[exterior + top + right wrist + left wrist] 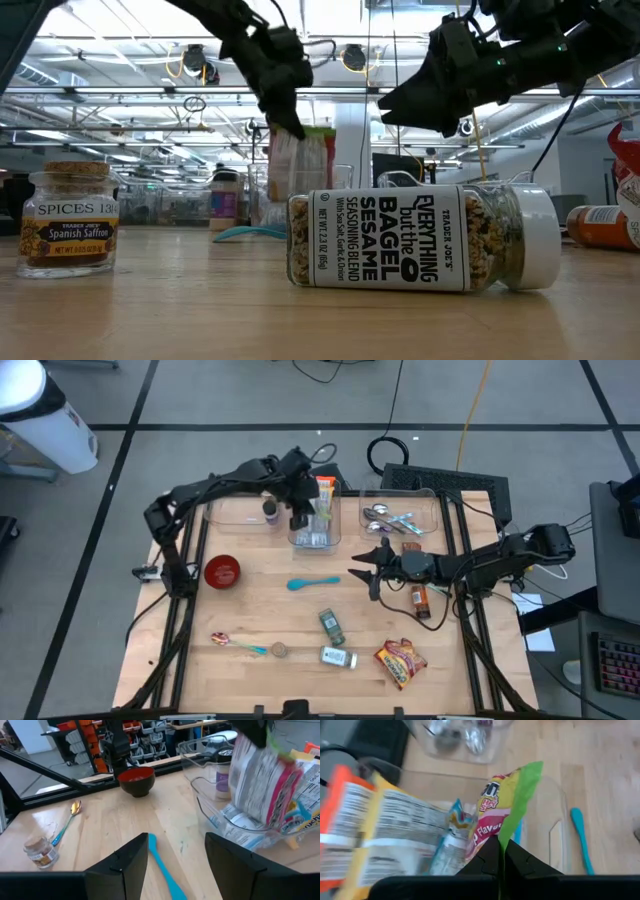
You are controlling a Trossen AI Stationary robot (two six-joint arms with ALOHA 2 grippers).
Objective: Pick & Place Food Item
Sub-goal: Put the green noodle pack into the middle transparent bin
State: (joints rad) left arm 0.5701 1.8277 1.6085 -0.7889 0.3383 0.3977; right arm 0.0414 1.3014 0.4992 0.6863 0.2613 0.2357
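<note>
**Snack packet held over middle bin; right pincer open above surface**

Legible labels, low view only: 1 jar (425,238) on its side reads "TRADER JOE'S EVERYTHING but the BAGEL SESAME SEASONING BLEND"; 1 upright jar (70,222) reads "SPICES 130" and "TRADER JOE'S Spanish Saffron".

Left pincer (501,854) is closed on the green edge of a snack packet (506,805), held over the middle clear bin (314,528). Partial print "Flavo" shows on the packet in the left wrist view.

Right pincer (176,851) stands open, holding nothing, above the surface (260,610) near the teal spoon (313,582).

Count, high view: 3 clear bins along the far edge, 1 red bowl (222,571), 3 small jars, 1 brown bottle (420,600), 1 red-orange pouch (400,662), 1 metal spoon (235,643) outside the bins.

The right wrist view shows the middle bin already holding other packets; the low view hides the bin contents behind the bagel jar.
</note>
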